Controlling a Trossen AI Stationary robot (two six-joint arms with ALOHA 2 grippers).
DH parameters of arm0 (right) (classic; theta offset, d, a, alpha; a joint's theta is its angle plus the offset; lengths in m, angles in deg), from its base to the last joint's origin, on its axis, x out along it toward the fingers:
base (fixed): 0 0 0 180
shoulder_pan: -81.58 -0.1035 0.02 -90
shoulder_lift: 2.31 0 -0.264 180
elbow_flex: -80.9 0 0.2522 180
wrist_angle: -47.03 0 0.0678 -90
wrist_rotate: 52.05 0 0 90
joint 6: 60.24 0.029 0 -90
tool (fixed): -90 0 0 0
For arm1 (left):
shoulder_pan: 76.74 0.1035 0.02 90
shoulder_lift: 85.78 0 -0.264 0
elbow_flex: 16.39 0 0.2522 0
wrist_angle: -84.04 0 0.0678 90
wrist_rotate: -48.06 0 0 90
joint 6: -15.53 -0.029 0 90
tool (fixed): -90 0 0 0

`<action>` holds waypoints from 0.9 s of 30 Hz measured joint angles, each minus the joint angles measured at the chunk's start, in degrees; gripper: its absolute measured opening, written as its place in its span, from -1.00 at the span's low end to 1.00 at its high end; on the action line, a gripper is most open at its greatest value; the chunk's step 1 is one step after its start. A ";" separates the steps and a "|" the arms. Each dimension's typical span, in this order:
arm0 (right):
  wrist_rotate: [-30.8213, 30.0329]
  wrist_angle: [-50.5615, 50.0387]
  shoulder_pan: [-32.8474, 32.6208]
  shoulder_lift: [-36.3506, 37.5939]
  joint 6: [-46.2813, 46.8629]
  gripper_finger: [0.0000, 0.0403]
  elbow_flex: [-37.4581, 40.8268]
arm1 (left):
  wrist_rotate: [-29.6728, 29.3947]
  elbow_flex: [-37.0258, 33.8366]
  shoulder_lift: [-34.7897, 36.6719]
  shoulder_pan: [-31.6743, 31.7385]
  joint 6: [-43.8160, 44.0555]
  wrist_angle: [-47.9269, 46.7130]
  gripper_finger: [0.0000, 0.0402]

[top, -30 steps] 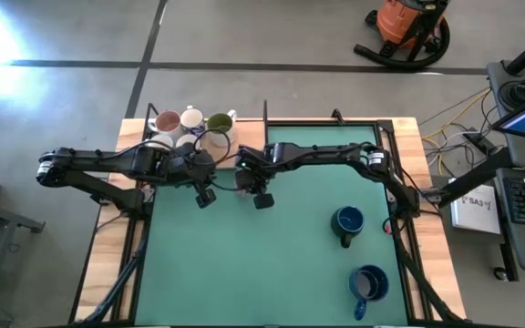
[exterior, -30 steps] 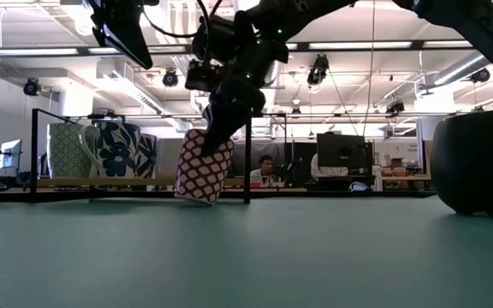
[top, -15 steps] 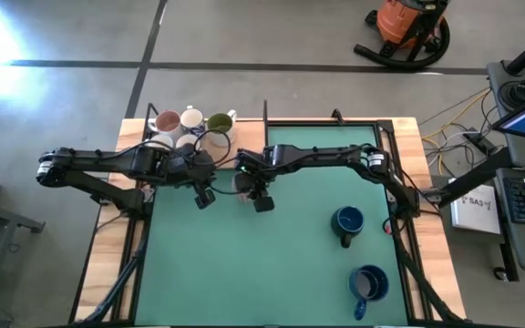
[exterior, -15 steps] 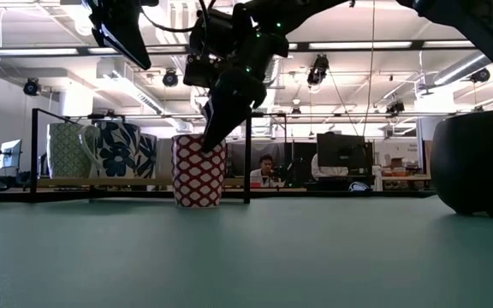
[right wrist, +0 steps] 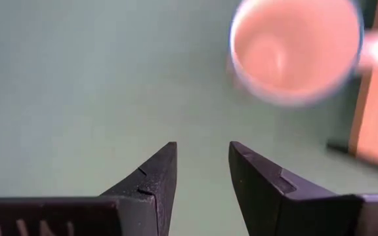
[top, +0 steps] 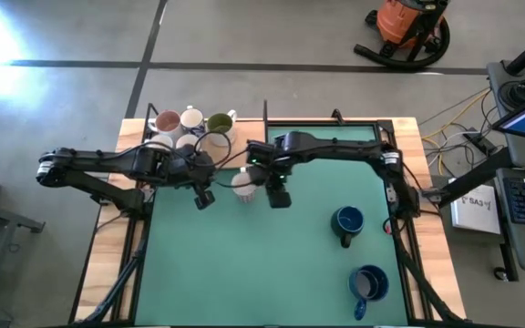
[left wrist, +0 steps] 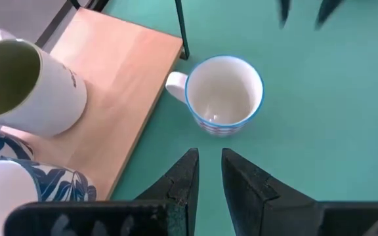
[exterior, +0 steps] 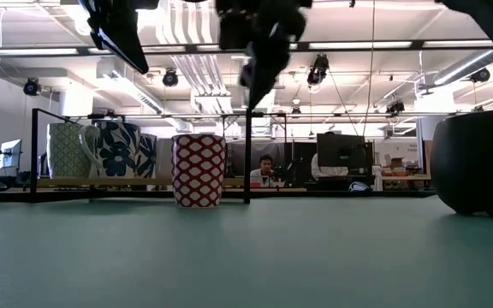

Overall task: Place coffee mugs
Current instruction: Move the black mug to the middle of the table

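A mug (top: 242, 185), red-and-white patterned outside and white inside with a blue rim, stands upright on its base on the green mat (top: 244, 273). It also shows in the low view (exterior: 199, 169) and both wrist views (left wrist: 223, 95) (right wrist: 294, 49). My right gripper (top: 278, 193) hangs open and empty above and just right of it (exterior: 257, 77). My left gripper (left wrist: 209, 172) hovers left of the mug, its fingers a narrow gap apart and empty. Several mugs (top: 191, 119) stand on the wooden shelf at the far left. Two dark blue mugs (top: 347, 221) (top: 368, 284) stand on the right of the mat.
A thin black rack post (exterior: 247, 154) stands just behind the patterned mug at the shelf's edge. A blue floral mug (exterior: 114, 150) and an olive-lined mug (left wrist: 25, 85) sit on the wooden shelf (left wrist: 117, 78). The mat's near left part is bare.
My right gripper has set the patterned mug down from a tilt to upright on the mat, let go of it, then risen and gone a little toward the table's right edge. The mug stays where it was set.
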 joint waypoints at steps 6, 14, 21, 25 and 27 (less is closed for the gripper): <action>-0.03 -4.32 -0.33 9.85 7.71 -0.41 9.68 | 0.00 -2.24 0.12 0.00 0.26 1.14 -0.76; -2.08 3.07 -3.48 31.24 27.08 -0.45 35.82 | -0.02 -4.46 0.23 0.00 1.46 4.56 -0.76; -5.23 7.58 -9.44 43.55 54.21 -0.44 53.67 | 0.00 -4.46 0.19 0.00 2.44 8.32 -0.76; -5.75 7.90 -11.98 47.91 64.02 -0.45 59.28 | 0.00 -4.46 -0.08 0.00 2.61 9.65 -0.76; -6.68 8.70 -12.96 49.41 67.68 -0.45 61.25 | 0.00 -4.46 -0.08 0.00 2.59 10.16 -0.76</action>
